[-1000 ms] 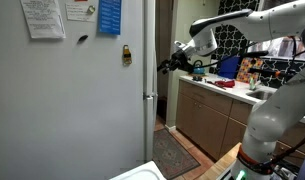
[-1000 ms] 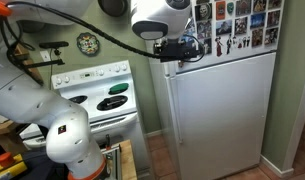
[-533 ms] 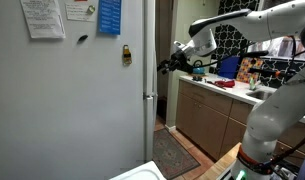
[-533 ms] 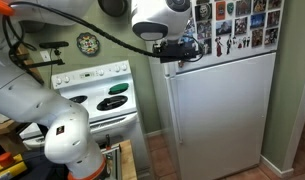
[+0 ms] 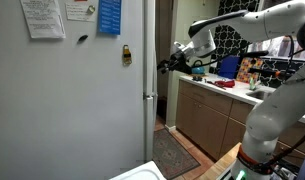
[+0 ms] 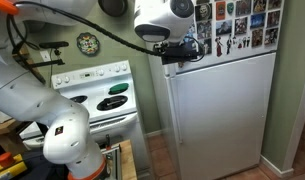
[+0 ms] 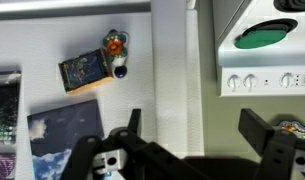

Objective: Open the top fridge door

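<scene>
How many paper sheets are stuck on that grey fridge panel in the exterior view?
3. A white sheet is on the left, a white sheet with red print is in the middle, and a blue sheet is nearest the panel's edge. All run off the top of the frame, so more may hang above.

White jointed robot arm [image 5: 254, 22] reaches out level, black two-finger gripper [image 5: 167, 65] at its tip.
In the wrist view its fingers [image 7: 262, 135] stand spread wide apart.

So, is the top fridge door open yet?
Shut: in an exterior view the top fridge door sits flush above the lower door, no gap showing. In the wrist view the tool straddles its edge, open.
</scene>
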You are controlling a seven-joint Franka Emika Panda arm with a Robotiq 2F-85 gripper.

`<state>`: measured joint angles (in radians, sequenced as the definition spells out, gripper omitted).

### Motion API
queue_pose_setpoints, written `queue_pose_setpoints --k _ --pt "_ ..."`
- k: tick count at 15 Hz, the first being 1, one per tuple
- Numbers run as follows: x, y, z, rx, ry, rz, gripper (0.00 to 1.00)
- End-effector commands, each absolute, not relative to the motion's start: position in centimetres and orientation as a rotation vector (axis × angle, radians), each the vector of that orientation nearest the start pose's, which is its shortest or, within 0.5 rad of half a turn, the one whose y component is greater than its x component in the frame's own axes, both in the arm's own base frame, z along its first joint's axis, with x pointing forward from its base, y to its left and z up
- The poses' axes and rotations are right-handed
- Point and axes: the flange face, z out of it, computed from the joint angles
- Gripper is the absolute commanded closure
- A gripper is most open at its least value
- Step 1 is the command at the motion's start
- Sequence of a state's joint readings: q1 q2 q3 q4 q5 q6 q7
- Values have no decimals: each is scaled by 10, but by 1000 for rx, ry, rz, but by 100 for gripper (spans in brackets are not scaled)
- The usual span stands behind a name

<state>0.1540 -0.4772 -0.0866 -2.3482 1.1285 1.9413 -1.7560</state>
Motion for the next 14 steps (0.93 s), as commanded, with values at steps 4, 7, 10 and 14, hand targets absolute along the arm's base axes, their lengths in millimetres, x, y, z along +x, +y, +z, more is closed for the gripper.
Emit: queue_pose_setpoints --k 4,7,10,14 --pt "436 86 554 -1648 -1440 -1112 0" --pt "439 90 550 -1639 -1438 -1097 24" --pt "442 90 547 -1646 -1439 -1095 42" --pt "444 88 547 -1648 -1439 -1095 74"
